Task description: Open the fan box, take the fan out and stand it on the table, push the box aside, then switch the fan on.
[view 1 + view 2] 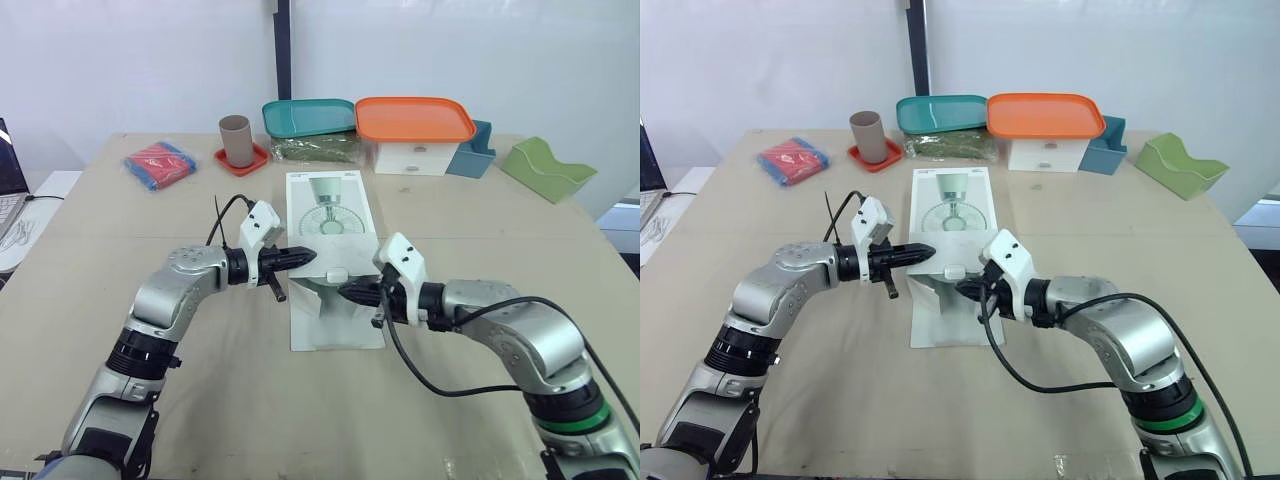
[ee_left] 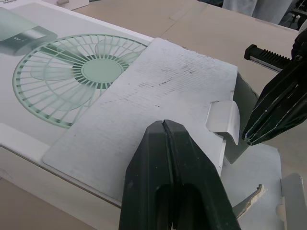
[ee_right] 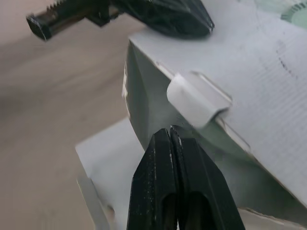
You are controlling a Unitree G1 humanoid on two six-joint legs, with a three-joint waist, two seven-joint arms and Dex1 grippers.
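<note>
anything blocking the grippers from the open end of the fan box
Nothing visible. The left gripper and right gripper, both shut, are right at the fan box's opened near end, whose flap lies folded out beneath them.

I see fan box (image 1: 333,215) mid desk (image 1: 480,220); cup (image 1: 237,140) far-L of it, tubs (image 1: 414,135) behind, packet (image 1: 158,164) further L.

White fan box (image 1: 330,215), lying flat mid-table, near-end flap open (green fan pic on top)

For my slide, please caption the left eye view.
Left pincer and right pincer, shut, at the opened white cardboard fan box.
</note>
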